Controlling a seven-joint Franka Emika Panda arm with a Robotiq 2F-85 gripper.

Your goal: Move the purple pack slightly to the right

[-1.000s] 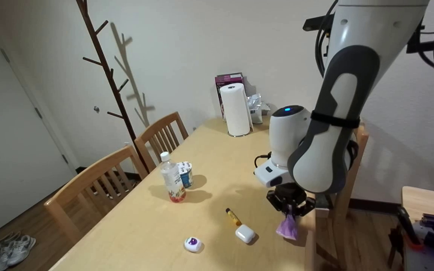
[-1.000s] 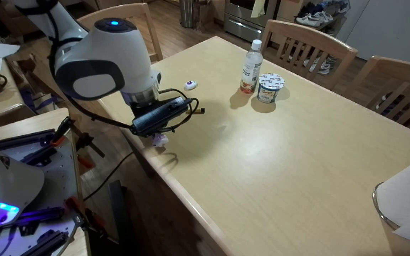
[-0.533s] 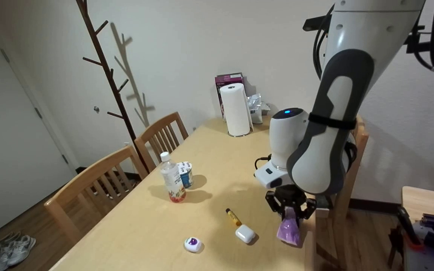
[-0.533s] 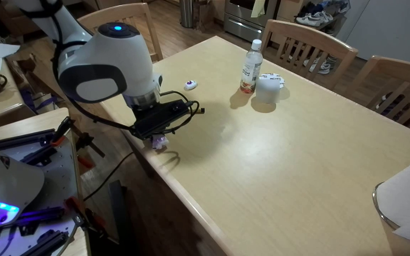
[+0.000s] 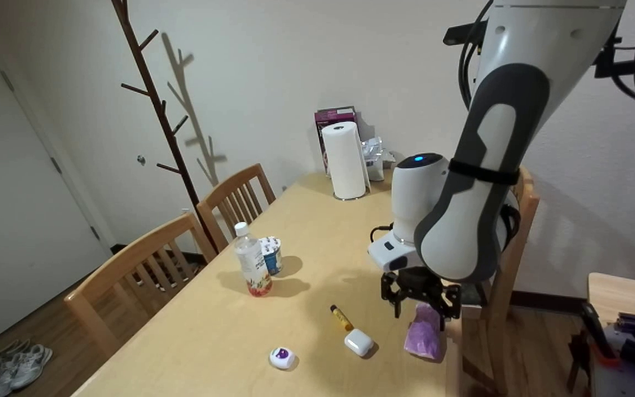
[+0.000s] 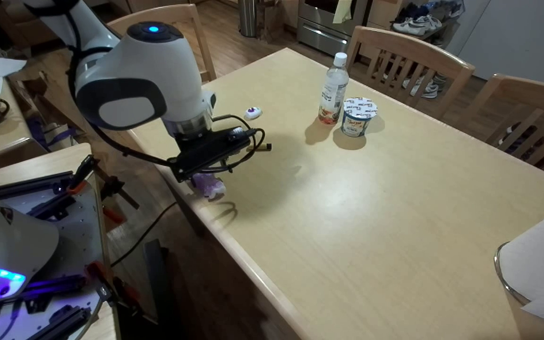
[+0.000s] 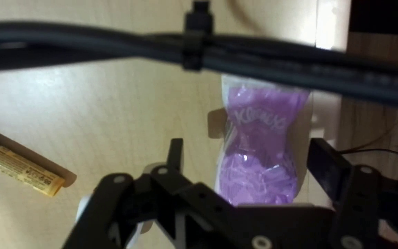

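Black gripper [image 7: 249,152]: jaws wide, nothing held. Waisted lilac plastic pack [image 7: 257,148] on pale wooden table [image 7: 143,103]. Wrist view: yellow cylindrical tube [image 7: 22,169] at pack's nine o'clock.

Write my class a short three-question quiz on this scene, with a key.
1. True or false: in the wrist view, the black jointed claw is open, the soft lilac plastic packet between its sides.
2. What is closest to the clear, white-capped plastic bottle?
A. white paper-towel roll
B. round blue-and-white tub
C. yellow cylindrical tube
3. What word is printed on the packet?

Key: 1. True; 2. B; 3. Kleenex
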